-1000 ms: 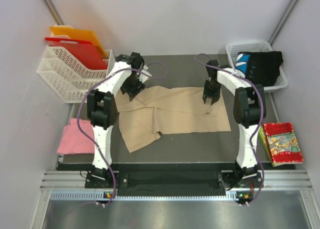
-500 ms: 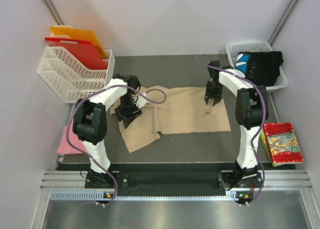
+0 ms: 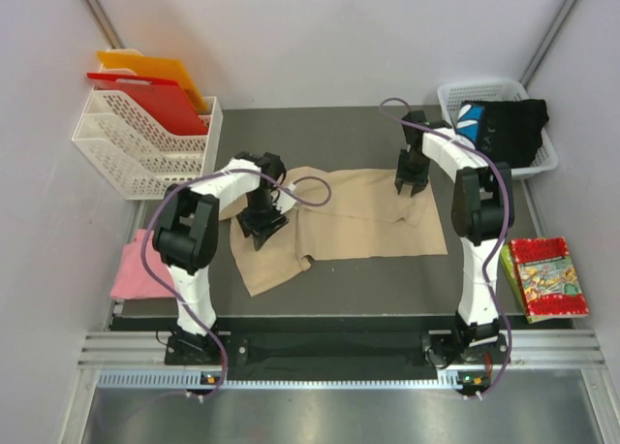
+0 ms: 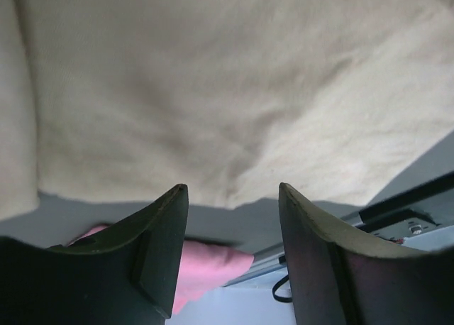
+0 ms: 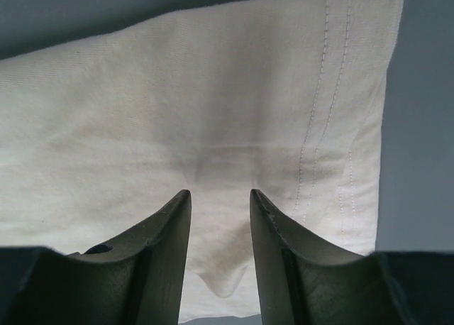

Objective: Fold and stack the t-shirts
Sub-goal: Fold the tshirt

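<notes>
Soft tan cloth t-shirt (image 3: 363, 221) lies partly folded in the middle of our dark table mat (image 3: 387, 279). We are at the folding step. Our left claw (image 3: 262, 221) and our right claw (image 3: 408, 184) both hang over it, fingers apart, holding nothing. Next, we think, each must pinch an edge and lift it across. A pink cloth t-shirt (image 3: 143, 265) lies off to the left

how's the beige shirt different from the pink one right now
The beige t-shirt lies spread wide over the dark mat, rumpled, with one part folded over. The pink t-shirt is a small compact bundle at the left edge. The left gripper and right gripper both hover open over the beige one, and neither is near the pink one. Both shirts are plain, unprinted cloth.
</notes>
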Action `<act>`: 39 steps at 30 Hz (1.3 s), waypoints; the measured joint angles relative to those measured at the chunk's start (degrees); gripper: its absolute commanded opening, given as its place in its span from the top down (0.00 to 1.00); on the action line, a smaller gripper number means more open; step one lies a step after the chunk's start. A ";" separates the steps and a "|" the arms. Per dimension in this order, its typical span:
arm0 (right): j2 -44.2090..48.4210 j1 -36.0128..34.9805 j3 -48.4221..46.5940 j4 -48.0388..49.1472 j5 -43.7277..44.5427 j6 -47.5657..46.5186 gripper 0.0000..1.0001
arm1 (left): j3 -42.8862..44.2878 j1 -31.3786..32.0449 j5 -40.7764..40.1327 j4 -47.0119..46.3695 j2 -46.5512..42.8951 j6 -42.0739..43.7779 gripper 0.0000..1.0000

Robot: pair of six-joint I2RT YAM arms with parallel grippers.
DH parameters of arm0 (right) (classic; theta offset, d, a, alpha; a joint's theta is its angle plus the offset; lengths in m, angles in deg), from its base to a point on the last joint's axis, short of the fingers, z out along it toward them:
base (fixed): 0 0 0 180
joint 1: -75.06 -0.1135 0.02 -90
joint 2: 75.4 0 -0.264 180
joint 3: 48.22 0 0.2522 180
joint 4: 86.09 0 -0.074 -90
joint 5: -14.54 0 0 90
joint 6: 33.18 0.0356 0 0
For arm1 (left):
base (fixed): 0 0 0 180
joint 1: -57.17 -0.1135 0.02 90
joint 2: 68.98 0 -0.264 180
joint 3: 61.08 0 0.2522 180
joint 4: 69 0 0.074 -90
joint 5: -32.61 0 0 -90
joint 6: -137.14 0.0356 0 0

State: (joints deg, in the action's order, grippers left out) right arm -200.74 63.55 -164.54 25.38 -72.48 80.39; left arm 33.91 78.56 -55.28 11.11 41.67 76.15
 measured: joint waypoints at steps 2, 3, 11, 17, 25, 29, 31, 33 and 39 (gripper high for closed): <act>0.00 0.07 0.00 -0.11 -0.07 0.00 0.61 | -0.28 0.15 0.02 -0.92 1.88 -0.37 0.42; -0.02 0.17 0.00 -0.15 -0.07 0.00 0.60 | -0.55 0.15 0.02 -1.33 2.93 -0.44 0.42; -1.53 1.84 -1.40 -0.42 0.02 -0.02 0.60 | -5.73 0.13 -3.10 -2.86 3.04 0.26 0.44; -5.14 4.13 -6.23 -1.68 -0.74 0.02 0.60 | -12.46 -2.40 -7.28 -2.99 0.15 2.69 0.44; -8.48 7.69 -11.91 -2.86 -4.02 -0.02 0.61 | -15.28 -9.55 -10.12 -1.90 -0.20 5.46 0.47; -8.57 8.92 -11.98 -2.84 -6.93 -1.07 0.59 | -13.70 -12.98 -10.25 -0.50 1.22 5.86 0.48; -8.57 9.62 -11.98 -2.75 -9.11 -1.33 0.56 | -12.07 -13.51 -9.79 1.03 2.49 5.84 0.48; -8.48 10.03 -11.98 -2.29 -11.26 -1.88 0.54 | -9.46 -13.53 -9.70 2.64 4.46 5.64 0.48; -2.89 8.81 -5.64 0.00 -11.82 -2.05 0.50 | -1.25 -11.67 -9.44 3.15 7.74 5.40 0.48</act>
State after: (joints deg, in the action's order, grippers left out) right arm -203.62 72.36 -170.18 25.38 -84.30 78.34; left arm 32.67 66.89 -64.72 14.25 49.40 81.55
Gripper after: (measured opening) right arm 0.491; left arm 0.519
